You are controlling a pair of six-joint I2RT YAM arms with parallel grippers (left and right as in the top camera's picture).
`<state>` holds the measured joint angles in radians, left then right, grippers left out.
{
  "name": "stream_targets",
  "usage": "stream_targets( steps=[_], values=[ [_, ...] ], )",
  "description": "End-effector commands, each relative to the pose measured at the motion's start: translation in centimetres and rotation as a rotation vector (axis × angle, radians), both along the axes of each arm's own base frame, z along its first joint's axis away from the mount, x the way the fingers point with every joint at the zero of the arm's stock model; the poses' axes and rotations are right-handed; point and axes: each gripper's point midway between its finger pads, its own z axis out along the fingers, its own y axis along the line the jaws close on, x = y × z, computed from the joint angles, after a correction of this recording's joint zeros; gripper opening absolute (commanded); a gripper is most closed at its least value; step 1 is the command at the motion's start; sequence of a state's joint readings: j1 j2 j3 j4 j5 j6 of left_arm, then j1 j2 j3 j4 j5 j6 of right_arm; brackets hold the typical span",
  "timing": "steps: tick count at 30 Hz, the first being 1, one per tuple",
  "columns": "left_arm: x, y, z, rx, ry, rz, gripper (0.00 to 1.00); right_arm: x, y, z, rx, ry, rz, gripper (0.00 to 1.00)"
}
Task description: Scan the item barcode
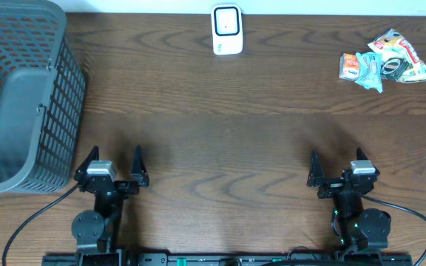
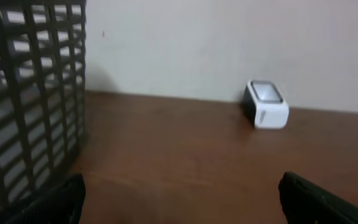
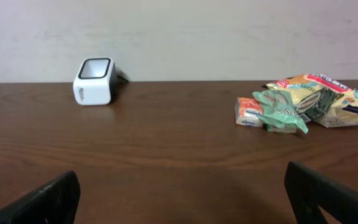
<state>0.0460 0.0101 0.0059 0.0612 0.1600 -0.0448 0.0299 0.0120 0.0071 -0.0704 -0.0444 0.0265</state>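
A white barcode scanner (image 1: 227, 29) stands at the back middle of the table, also seen in the wrist views (image 2: 266, 104) (image 3: 94, 81). A heap of snack packets (image 1: 387, 60) lies at the back right, orange, green and yellow (image 3: 303, 99). My left gripper (image 1: 115, 164) moves above the table near the front left, open, nothing between its fingers (image 2: 55, 202). At the front right my right gripper (image 1: 339, 168) is open too and holds nothing, its fingers (image 3: 328, 196) wide apart. Both grippers are far from the packets and the scanner.
A grey mesh basket (image 1: 22, 96) fills the left side of the table, close to my left gripper (image 2: 23, 93). A pale wall runs behind the table's far edge. Black cables trail from both arm bases at the front.
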Motion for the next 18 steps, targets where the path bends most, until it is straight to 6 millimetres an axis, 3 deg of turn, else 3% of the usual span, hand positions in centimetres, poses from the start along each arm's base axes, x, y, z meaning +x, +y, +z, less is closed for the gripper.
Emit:
stream_targets(
  steps=[1, 4, 8, 18],
  values=[
    [-0.1, -0.3, -0.2, 0.061, 0.000, -0.019, 0.98, 0.0, -0.3, 0.0, 0.009, -0.001, -0.016, 0.99],
    [-0.1, -1.0, -0.6, 0.104, 0.012, -0.049, 0.98, 0.0, -0.3, 0.0, 0.009, -0.001, -0.016, 0.99],
    [-0.4, -1.1, -2.9, 0.136, 0.103, -0.063, 0.98, 0.0, -0.3, 0.0, 0.009, -0.001, -0.016, 0.99],
    [-0.3, -0.9, -2.8, 0.162, 0.100, -0.054, 0.97, 0.0, -0.3, 0.0, 0.009, -0.001, -0.016, 0.99]
  ],
)
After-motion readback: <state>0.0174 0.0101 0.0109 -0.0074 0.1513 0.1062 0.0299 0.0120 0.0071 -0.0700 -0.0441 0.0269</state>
